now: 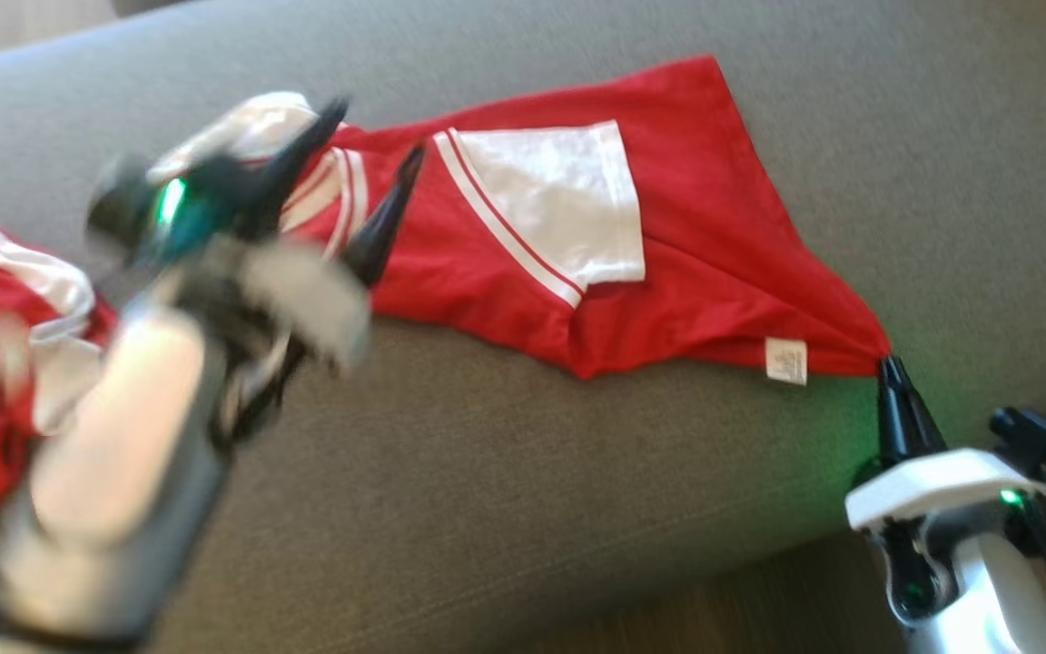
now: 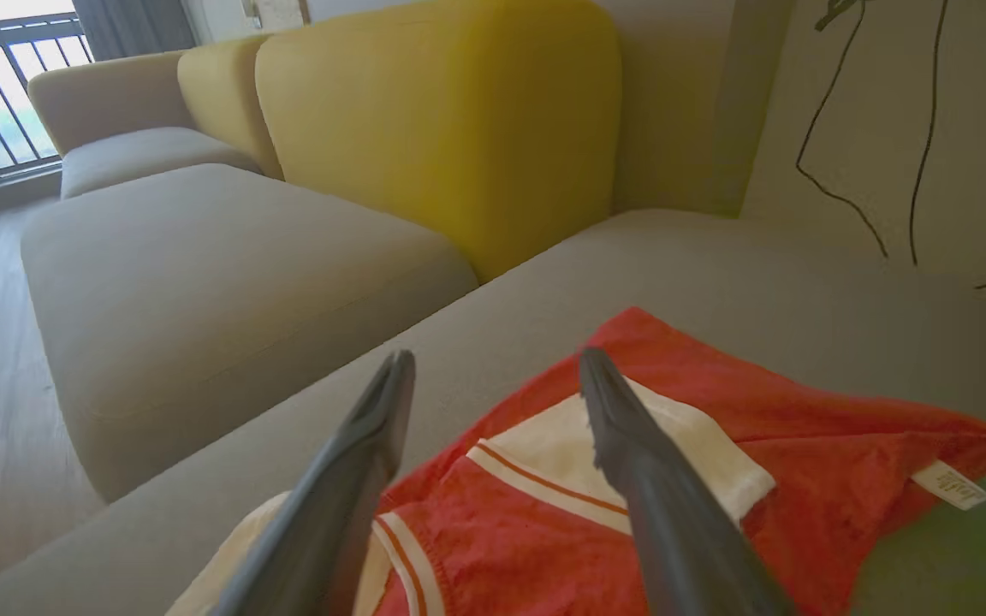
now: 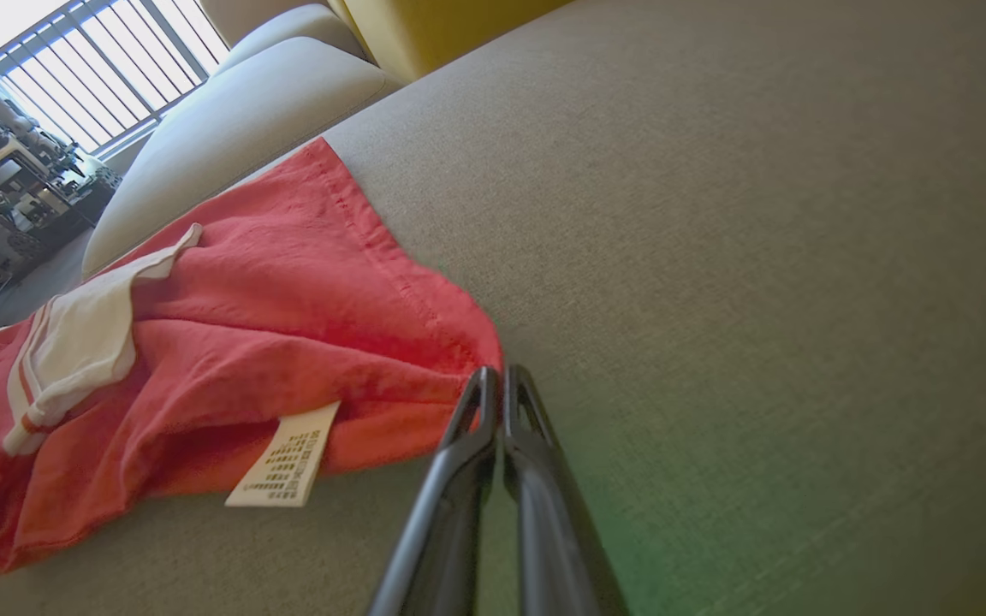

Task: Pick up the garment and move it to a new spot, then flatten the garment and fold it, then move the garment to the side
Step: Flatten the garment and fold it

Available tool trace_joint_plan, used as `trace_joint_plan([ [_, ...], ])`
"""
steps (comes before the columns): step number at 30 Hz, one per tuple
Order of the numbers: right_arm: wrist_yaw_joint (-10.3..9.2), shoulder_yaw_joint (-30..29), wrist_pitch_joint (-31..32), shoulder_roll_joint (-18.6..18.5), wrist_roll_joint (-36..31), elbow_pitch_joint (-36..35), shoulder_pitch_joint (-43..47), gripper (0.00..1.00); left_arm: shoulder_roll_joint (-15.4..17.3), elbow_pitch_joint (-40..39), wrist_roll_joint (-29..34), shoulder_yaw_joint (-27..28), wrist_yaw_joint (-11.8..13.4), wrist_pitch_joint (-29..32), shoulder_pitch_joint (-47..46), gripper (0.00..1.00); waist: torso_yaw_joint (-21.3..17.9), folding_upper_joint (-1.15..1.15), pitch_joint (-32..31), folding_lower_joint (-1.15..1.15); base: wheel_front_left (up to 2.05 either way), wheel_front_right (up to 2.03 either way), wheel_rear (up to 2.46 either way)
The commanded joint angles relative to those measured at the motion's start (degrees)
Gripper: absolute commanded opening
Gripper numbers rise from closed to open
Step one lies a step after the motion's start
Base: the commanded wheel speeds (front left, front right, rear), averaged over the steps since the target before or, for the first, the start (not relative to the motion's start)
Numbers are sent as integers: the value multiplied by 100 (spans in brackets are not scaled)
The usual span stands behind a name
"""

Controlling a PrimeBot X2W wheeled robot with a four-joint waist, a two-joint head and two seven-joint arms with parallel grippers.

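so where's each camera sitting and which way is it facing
Head view: on the robot's head, looking down at the grey sofa seat and the red garment; shows the open left gripper and the right gripper shut on the garment's corner.
Left wrist view: on the left wrist, facing along the seat toward a yellow cushion; its spread fingers show before the garment.
Right wrist view: on the right wrist, low over the seat, facing the pinched corner; closed fingers show.
Shared: all three show the white care label.
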Motion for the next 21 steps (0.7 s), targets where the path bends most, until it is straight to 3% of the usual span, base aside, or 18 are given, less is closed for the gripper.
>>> trace_joint_plan([
  [1, -1, 240, -31, -32, 72, -241, -253, 0, 369, -101, -339, -351, -29, 440, -825, 100, -196, 0, 308, 0, 0, 0, 0],
  [7, -1, 682, -31, -32, 423, -460, -605, 0, 1195, 400, -1955, -2441, -33, 1719, -3137, 100, -601, 0, 1034, 0, 0, 0, 0],
  [13, -1, 1057, -31, -32, 846, -573, -823, 0, 1484, 1046, -2326, -4173, -34, 1699, -4653, 100, -985, 0, 1615, 0, 0, 0, 0],
  [21, -1, 1321, -31, -32, 1224, -657, -980, 0, 1420, 1551, -2464, -4778, -34, 1399, -5518, 100, -1388, 0, 2053, 0, 0, 0, 0],
])
